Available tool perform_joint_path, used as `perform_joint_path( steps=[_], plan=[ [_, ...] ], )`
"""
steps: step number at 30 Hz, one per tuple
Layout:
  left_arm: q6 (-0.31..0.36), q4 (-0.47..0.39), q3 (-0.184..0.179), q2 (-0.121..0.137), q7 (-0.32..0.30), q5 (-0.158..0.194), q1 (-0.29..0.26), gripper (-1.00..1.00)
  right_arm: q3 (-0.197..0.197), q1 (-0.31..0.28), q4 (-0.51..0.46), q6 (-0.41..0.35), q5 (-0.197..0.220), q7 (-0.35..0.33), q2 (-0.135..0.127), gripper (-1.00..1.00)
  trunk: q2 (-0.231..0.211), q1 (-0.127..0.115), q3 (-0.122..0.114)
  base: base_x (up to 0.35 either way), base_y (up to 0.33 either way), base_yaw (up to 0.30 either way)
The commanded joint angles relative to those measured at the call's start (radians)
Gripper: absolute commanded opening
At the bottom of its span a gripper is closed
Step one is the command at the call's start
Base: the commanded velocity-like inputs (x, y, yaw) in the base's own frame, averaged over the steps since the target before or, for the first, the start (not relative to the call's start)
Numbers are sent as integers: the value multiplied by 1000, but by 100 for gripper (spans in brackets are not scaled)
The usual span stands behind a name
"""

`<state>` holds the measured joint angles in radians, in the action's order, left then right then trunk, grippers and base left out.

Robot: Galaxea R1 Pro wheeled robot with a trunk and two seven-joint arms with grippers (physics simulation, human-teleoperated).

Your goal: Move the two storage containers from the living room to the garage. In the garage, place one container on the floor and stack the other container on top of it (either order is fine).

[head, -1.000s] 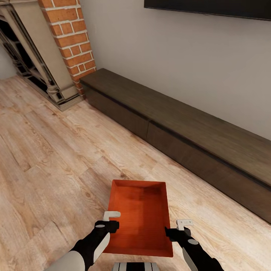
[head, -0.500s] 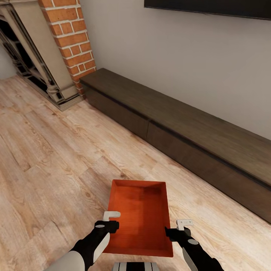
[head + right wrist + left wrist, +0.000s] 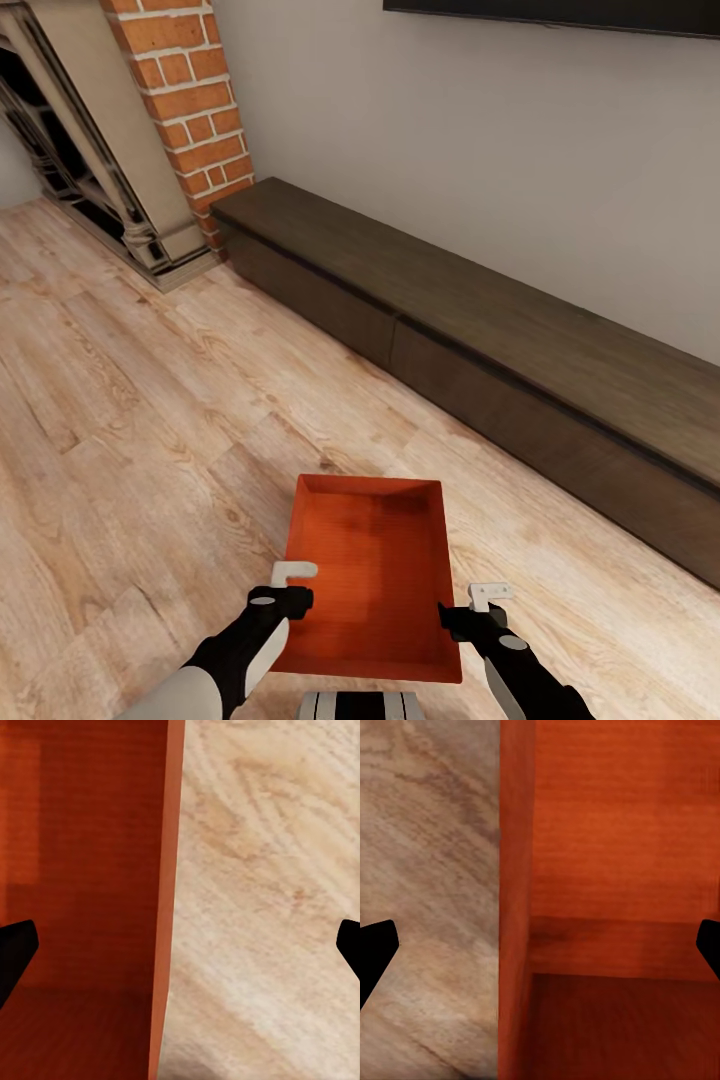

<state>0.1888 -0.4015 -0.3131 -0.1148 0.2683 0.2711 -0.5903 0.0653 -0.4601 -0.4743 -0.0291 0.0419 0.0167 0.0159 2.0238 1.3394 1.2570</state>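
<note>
An orange-red bin [image 3: 367, 575] sits low in the head view, straight ahead of the robot, open top up, its ribbed bottom showing. It lies over the light wood-plank floor [image 3: 130, 400]; whether it rests on the planks or hangs above them I cannot tell.

The left gripper [image 3: 285, 583] is at the bin's left long wall, near the corner closest to the robot. In the left wrist view that wall [image 3: 514, 900] runs between the 2 dark fingertips [image 3: 375, 952], 1 outside over the planks and 1 inside over the bin's bottom, with a clear gap on each side, so the jaws are spread and straddle the wall without pinching it.

The right gripper [image 3: 482, 602] is at the right long wall, level with the left one. The right wrist view shows the same: the thin wall [image 3: 169, 892] passes between the fingertips [image 3: 13, 956], which stand wide apart, 1 over the bin's inside and 1 over the floor, so the jaws are released and not clamped on it.

Beyond the bin a long dark wood bench [image 3: 480, 340] runs along a pale wall [image 3: 450, 130]. At its far left end stands a red brick column [image 3: 185, 100], with a fireplace surround [image 3: 90, 160] beside it. A dark screen edge [image 3: 560, 15] shows at the top of the wall
</note>
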Motion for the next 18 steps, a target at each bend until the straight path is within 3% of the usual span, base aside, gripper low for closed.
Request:
perform_joint_path(
  steps=[1, 11, 18],
  plan=[
    [5, -2, -8, 2, 9, 10, 0, 100, 4, 0, -1, -3, 4, 2, -1, 100, 0, 0, 1, 0, 0, 0],
    [4, -2, -7, 33, 14, 8, 0, 100, 4, 0, -1, -3, 3, 2, -1, 100, 0, 0, 1, 0, 0, 0],
    [4, -2, -9, 28, 13, 9, 0, 100, 4, 0, -1, -3, 3, 2, -1, 100, 0, 0, 1, 0, 0, 0]
  ],
)
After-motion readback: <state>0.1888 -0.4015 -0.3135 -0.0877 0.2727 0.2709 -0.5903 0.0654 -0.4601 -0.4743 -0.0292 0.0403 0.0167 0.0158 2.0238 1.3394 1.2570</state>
